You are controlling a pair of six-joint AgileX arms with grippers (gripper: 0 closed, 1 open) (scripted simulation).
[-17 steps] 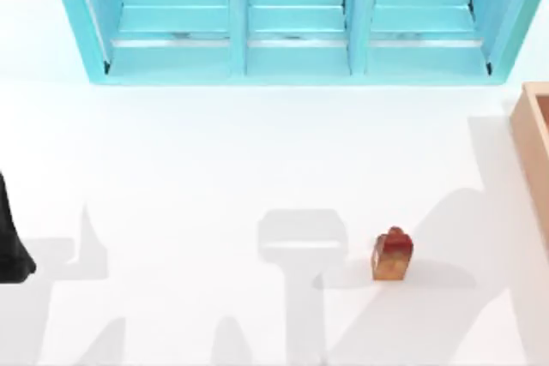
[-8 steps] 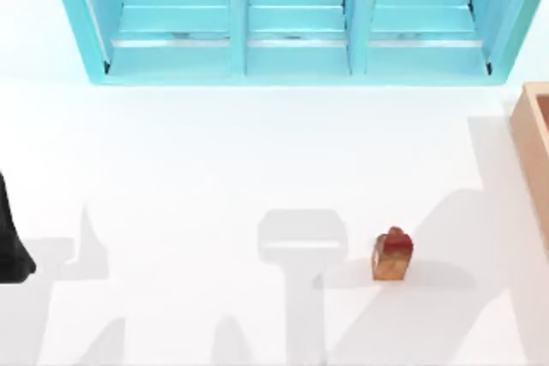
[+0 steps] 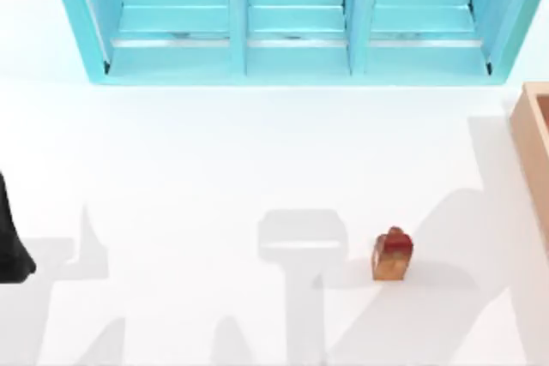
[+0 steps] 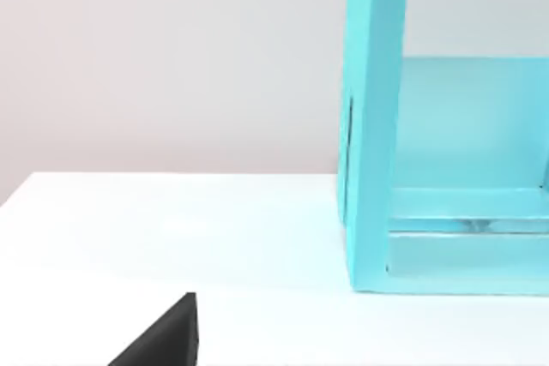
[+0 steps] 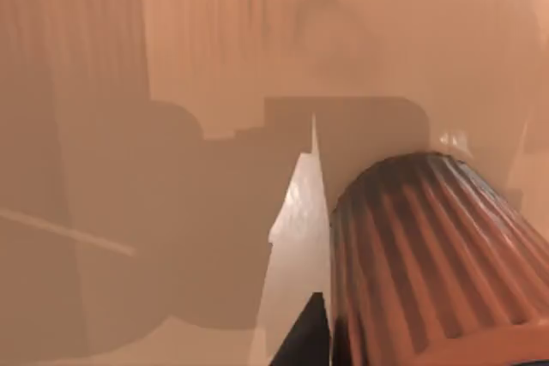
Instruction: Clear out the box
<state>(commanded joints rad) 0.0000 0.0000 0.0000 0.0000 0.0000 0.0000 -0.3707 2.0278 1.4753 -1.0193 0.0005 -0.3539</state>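
Observation:
The box (image 3: 533, 139) is a tan wooden box cut off by the right edge of the top view. In the right wrist view its tan inner walls (image 5: 214, 57) surround the camera. A ribbed orange-brown cylinder (image 5: 429, 255) lies inside the box, close beside a black part of my right gripper (image 5: 304, 340). Whether the gripper touches the cylinder is not visible. A small brown block with a red top (image 3: 392, 256) stands on the white table, left of the box. My left arm (image 3: 9, 242) is parked at the table's left edge, and a black part of my left gripper (image 4: 163, 340) shows over the table.
A large turquoise three-bay shelf unit (image 3: 292, 19) spans the back of the table, and its side wall (image 4: 373, 126) appears in the left wrist view. The white table (image 3: 214, 169) lies between the shelf and the front edge, crossed by grey arm shadows.

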